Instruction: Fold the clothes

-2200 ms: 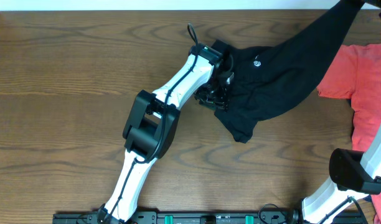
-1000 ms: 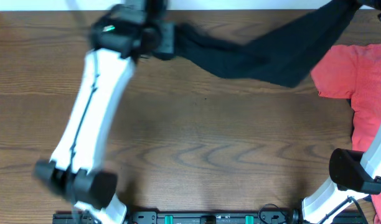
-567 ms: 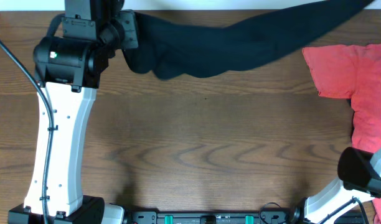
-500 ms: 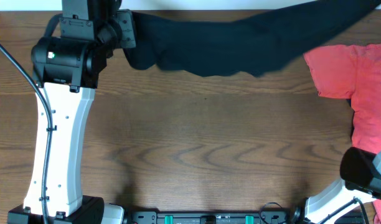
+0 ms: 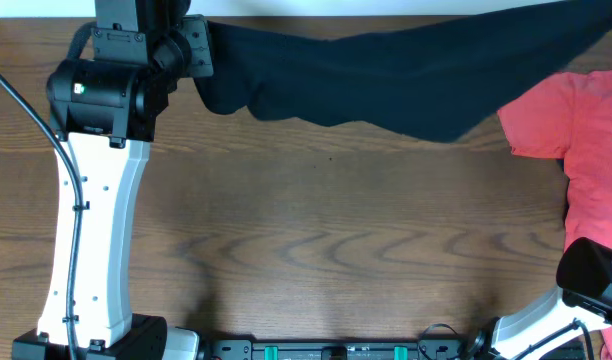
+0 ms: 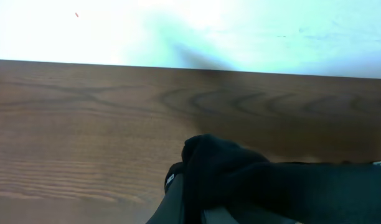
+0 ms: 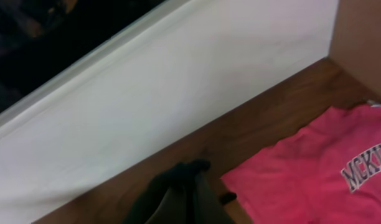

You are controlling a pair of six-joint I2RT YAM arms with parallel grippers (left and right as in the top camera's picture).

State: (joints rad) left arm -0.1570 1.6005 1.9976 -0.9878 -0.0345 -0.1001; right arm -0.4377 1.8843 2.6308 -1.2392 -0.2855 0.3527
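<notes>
Cloth spans the far edge of the bench (image 5: 336,230) as two robot arms hold a black garment (image 5: 386,75) between them. The left fingers (image 5: 198,48) are clamped on a bunched end of it at the back left corner. The right fingers are out of the overhead view and in plain sight in the wrist view, with dark fabric at their tips; they too appear closed on the garment, whose other end runs off past the back right corner. The middle sags toward the wood in uneven lobes, so the piece looks stretched but not yet spread flat.

Done well, this step probably means bringing both ends toward the near side together, at matching height and with even pull, so the hanging edge touches down first and the rest rolls out smooth behind it. The landing spot should be the bare wood in the centre, well apart from the red T-shirt (image 5: 576,140) lying at the right, which a low sweep could snag.
</notes>
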